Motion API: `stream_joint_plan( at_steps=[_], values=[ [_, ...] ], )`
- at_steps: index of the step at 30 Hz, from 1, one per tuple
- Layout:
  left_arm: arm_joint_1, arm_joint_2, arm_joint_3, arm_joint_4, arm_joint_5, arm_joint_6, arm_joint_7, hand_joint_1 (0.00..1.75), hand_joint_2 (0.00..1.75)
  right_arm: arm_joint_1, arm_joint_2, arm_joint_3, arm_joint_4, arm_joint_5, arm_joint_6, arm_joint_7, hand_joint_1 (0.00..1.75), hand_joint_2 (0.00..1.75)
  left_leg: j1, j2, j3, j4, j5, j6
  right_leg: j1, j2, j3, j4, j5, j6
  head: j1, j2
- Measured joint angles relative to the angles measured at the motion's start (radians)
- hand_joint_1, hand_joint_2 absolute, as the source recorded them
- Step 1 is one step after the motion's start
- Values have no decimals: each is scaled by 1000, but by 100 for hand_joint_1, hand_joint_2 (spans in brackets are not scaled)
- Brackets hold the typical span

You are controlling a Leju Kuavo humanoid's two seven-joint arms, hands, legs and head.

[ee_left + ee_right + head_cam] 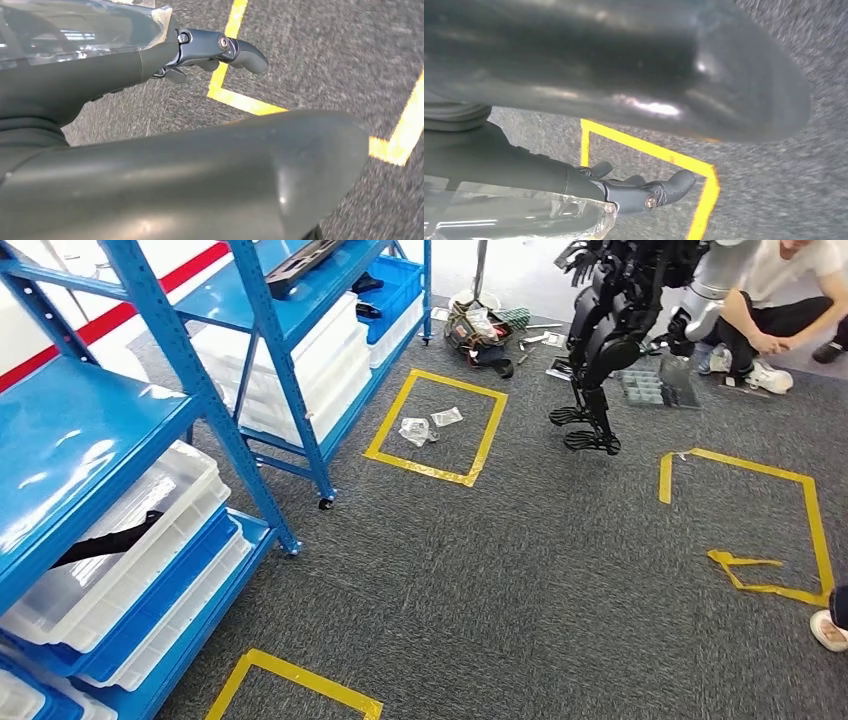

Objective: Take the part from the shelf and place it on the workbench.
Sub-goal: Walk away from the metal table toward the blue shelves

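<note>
Two blue shelf racks stand at the left of the head view, the near one (pixel 70 440) and a farther one (pixel 290 310), both on grey carpet floor (pixel 520 570).
- Three yellow tape outlines lie on the carpet: a full square (pixel 487 430) holding small clear bags (pixel 415 430), a partial one at the right (pixel 815 520) and a corner at the lower edge (pixel 300 680).
- One dark second robot (pixel 610 330) stands beyond the square, with a seated person (pixel 780 290) just beside it.
- White bins (pixel 150 490) are stacked under the near rack's shelf.
- One black part (pixel 110 537) lies in the top bin, one end over the rim.
- Left hand (pixel 90 80): its fingers (pixel 220 47) are stretched out over the carpet and clear plastic film (pixel 75 30) covers the back of the hand. It grips nothing.
- Right hand (pixel 514 165): the pose is the same, with clear film (pixel 524 220) on it, and it likewise grips nothing.
</note>
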Motion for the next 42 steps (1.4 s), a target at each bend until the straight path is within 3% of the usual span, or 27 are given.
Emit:
stream_joint_plan(
  at_steps=[2, 4, 5, 6, 7, 8, 9, 11, 13, 15, 17, 19, 20, 21, 22, 24, 26, 29, 31, 33, 35, 36, 37, 39, 40, 42],
  values=[
    [-2, -1, 0, 0, 1, 1, -1, 0, 0, 2, -1, 0, 0, 3, 0, 0, 0, 0, 4, -23, 0, -5, 6, 8, -3, 55, -52, 112, -50, -5, 2, 0],
    [-1, -2, 0, 0, 1, 0, -3, 0, 0, 5, -3, 0, 0, 6, 0, 2, 0, 0, 4, -51, -2, -4, 8, 9, -4, 73, -113, 232, -87, -4, 3, 0],
    [1, -2, 0, 0, 2, 0, -3, 0, 0, 5, -4, 0, 0, 6, 0, 4, 0, 0, 5, -65, -2, -3, 9, 9, -5, 75, -124, 248, -84, 3, 3, 0],
    [3, -3, 0, 0, 2, 1, -3, 0, 0, 5, -5, 0, 0, 7, 0, 5, 0, 0, 7, -79, -1, -3, 9, 7, -7, 78, -116, 222, -65, 14, 3, 0],
    [4, -3, 1, 0, 2, 0, -3, 0, 0, 5, -5, 0, 0, 7, 0, 6, 0, 0, 10, -93, -1, -2, 10, 4, -11, 84, -91, 162, -35, 26, 3, 0],
    [4, -3, 1, 0, 2, -2, -3, 0, 0, 4, -6, 0, 0, 7, 0, 7, 0, 0, 11, -106, -2, 1, 10, -1, -16, 103, -60, 87, -4, 37, 4, 0],
    [3, -4, 0, 0, 2, -5, -3, 0, 0, 4, -6, 0, 0, 7, 0, 7, 0, 0, 11, -118, -4, 5, 9, -7, -20, 120, -34, 25, 20, 40, 5, 0],
    [2, -2, 0, 0, 2, -12, -2, 0, 0, 2, -5, 0, 0, 7, 0, 8, 0, 0, 10, -138, -10, 8, 8, -20, -21, 139, -10, -33, 39, 29, 6, 0],
    [4, 0, 0, 0, 2, -16, -2, 0, 0, -1, -4, 0, 0, 8, -1, 9, 0, 0, 13, -148, -14, 7, 12, -31, -19, 123, -6, -34, 44, 10, 5, 0],
    [5, 1, 1, 0, 2, -16, -2, 0, 0, -3, -3, 0, 0, 8, -1, 8, 0, 0, 14, -112, -30, 38, -9, -40, -22, 104, -4, -37, 49, -4, 2, 0],
    [3, 2, 0, 0, 2, -16, -2, 0, 0, -1, -3, 0, 0, 8, -1, 7, 0, 0, 14, -56, -77, 140, -69, -47, -20, 80, -5, -38, 50, -14, -5, 0],
    [3, 3, 0, 0, 2, -16, -2, 0, 0, 3, -3, 0, 0, 8, -1, 7, 0, 0, 16, -37, -133, 256, -119, -52, -16, 53, -6, -38, 48, -18, -7, 0],
    [4, 3, 0, 0, 2, -16, -3, 0, 0, 3, -3, 0, 0, 8, -1, 7, 0, 0, 17, -34, -144, 280, -121, -52, -15, 40, -6, -37, 47, -19, -8, 0],
    [5, 3, 1, 0, 2, -16, -3, 0, 0, 3, -3, 0, 0, 8, -1, 7, 0, 0, 17, -30, -135, 264, -105, -51, -15, 28, -6, -37, 46, -20, -8, 0],
    [6, 4, 1, 0, 2, -16, -3, 0, 0, 2, -3, 0, 0, 8, -1, 7, 0, 0, 17, -23, -108, 215, -76, -48, -15, 18, -5, -37, 46, -20, -8, 0],
    [4, 4, 1, 0, 2, -16, -3, 0, 0, -1, -2, 0, 0, 8, -1, 7, 0, 0, 13, 23, -34, 82, -26, -39, -11, -1, 0, -37, 42, -17, -8, 0],
    [0, 5, 1, 0, 2, -16, -4, 0, 0, -2, -2, 0, 0, 8, 1, 7, 0, 0, 4, 52, -1, 17, -13, -30, -6, -18, 5, -37, 37, -8, -6, 0],
    [1, 6, 1, 0, 2, -16, -3, 0, 0, -4, 0, 0, 0, 9, 7, 5, 0, 0, 0, 19, 3, 2, -7, -16, -5, -37, 13, -40, 31, 7, -6, 0],
    [0, 5, 1, 0, 2, -17, -3, 0, 0, -5, 0, 0, 0, 9, 11, 4, 0, 0, 7, -5, 11, -12, 5, -4, -6, 3, -6, 9, 3, 9, -3, 0],
    [-3, 3, 1, 0, 2, -18, -2, 0, 0, -3, -1, 0, 0, 8, 12, 4, 0, 0, 11, -31, 9, -16, 10, 2, -8, 58, -68, 137, -51, 3, 0, 0],
    [-1, 2, 1, 0, 0, -18, -2, 0, 0, 1, -3, 0, 0, 4, 12, 6, 0, 0, 11, -61, 8, -15, 10, 2, -9, 75, -121, 235, -79, 6, 2, 0],
    [1, 2, 1, 0, -1, -18, -2, 0, 0, 3, -4, -1, 0, 3, 12, 7, 0, 0, 12, -75, 8, -15, 10, 2, -9, 77, -122, 229, -68, 14, 2, 0],
    [2, 2, 1, 0, -2, -17, -2, 0, 0, 4, -5, -1, 0, 1, 12, 7, 0, 0, 13, -88, 9, -14, 10, 1, -11, 81, -105, 185, -42, 24, 2, 0],
    [1, 1, 1, 0, -5, -17, -2, 0, 0, 4, -5, -1, 0, 0, 13, 7, 0, 0, 12, -113, 9, -8, 9, -6, -16, 111, -45, 42, 18, 40, 4, 0],
    [1, 1, 1, 0, -6, -17, -2, 0, 0, 4, -5, -2, 0, -1, 13, 7, 0, 0, 10, -123, 7, -5, 7, -11, -18, 125, -23, -11, 38, 39, 5, 0],
    [1, 1, 0, 0, -8, -15, -2, 0, 0, 4, -5, -2, 0, -3, 14, 7, 0, 0, 7, -140, 2, -2, 7, -21, -16, 134, -7, -45, 48, 26, 4, 0]
  ],
)
